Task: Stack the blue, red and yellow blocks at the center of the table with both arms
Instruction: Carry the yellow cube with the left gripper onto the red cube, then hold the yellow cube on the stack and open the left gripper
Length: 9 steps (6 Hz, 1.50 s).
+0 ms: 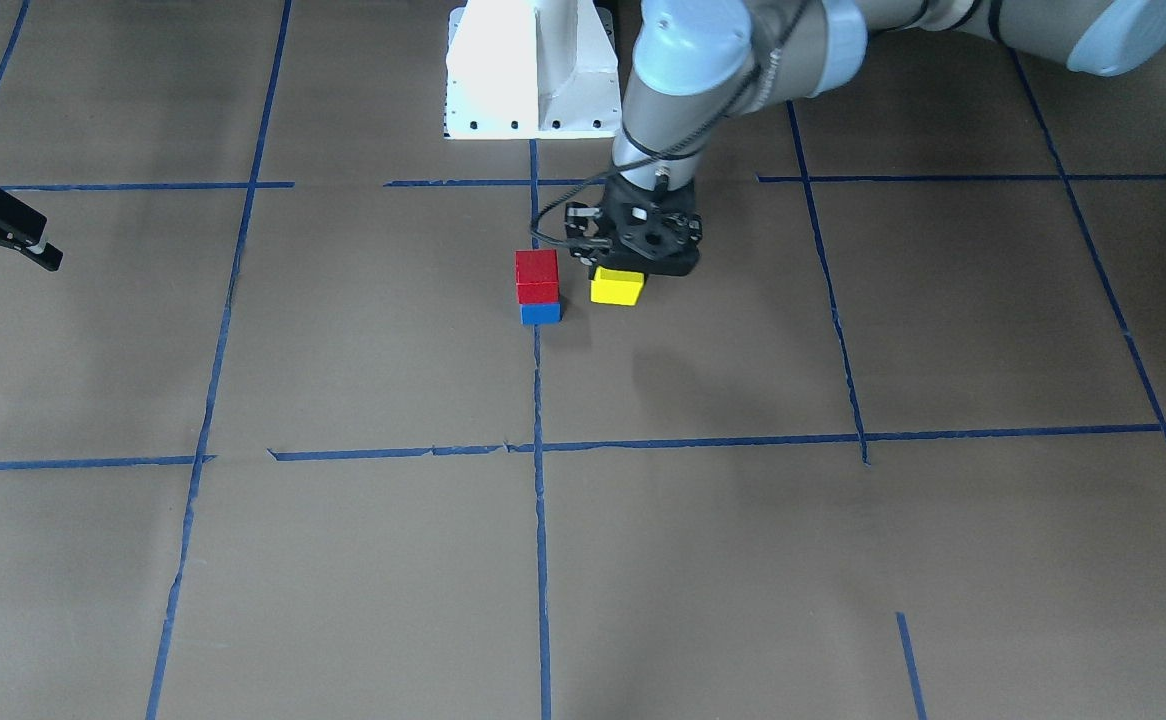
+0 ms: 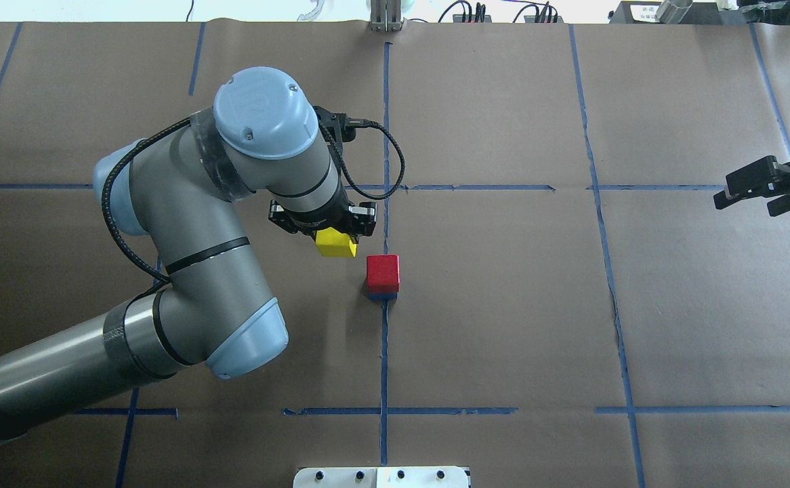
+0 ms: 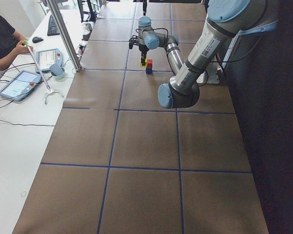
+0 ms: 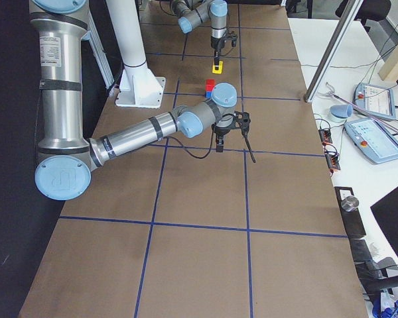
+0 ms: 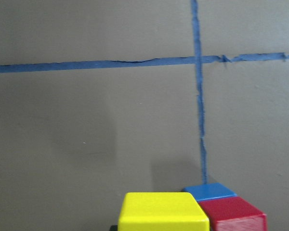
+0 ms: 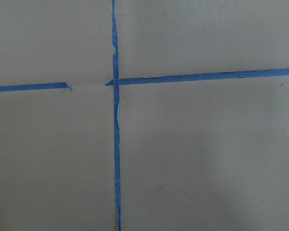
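Observation:
A red block (image 2: 383, 270) sits on a blue block (image 2: 383, 295) at the table's centre, on a blue tape line. My left gripper (image 2: 328, 234) is shut on a yellow block (image 2: 336, 243) and holds it above the table, just left of the stack, apart from it. The front view shows the yellow block (image 1: 616, 287) higher than the red block (image 1: 537, 276), which stands on the blue block (image 1: 540, 313). The left wrist view shows the yellow block (image 5: 161, 211) beside the red block (image 5: 233, 215). My right gripper (image 2: 753, 191) is open and empty, far right.
The table is brown paper marked with a blue tape grid (image 2: 384, 352). The robot's white base (image 1: 530, 70) stands behind the stack in the front view. Operators' tablets (image 3: 20, 84) lie on a side table beyond the table's far edge.

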Tool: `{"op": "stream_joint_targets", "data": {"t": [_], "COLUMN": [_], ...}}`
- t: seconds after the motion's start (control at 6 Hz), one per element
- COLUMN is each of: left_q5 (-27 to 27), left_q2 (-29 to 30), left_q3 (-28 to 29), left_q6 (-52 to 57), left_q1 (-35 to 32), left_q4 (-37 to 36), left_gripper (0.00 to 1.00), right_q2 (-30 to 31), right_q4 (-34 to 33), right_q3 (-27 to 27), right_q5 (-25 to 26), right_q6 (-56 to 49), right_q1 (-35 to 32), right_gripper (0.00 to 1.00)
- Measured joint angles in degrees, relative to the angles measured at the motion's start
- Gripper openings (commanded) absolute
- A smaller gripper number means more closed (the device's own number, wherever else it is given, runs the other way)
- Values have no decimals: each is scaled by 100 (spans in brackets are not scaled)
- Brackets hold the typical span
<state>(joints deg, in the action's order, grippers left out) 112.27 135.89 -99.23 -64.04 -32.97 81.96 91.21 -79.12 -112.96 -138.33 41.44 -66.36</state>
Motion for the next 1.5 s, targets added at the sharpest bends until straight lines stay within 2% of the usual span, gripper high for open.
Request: {"op": "stream_joint_targets", "data": {"t": [0.5, 1.5], "left_q5": [-387, -446], "left_q2": [638, 705], "left_q3": [552, 652], "left_q6": [-37, -845], "left_q1": [291, 535], "left_q4": [-356, -351], "left_gripper": [0, 5], "right_q2": [5, 19], "right_q4": [24, 37], "right_q3": [16, 21], "right_q5": [-19, -19], "right_q6": [38, 57], "right_q1": [0, 0], "right_gripper": [100, 100]}}
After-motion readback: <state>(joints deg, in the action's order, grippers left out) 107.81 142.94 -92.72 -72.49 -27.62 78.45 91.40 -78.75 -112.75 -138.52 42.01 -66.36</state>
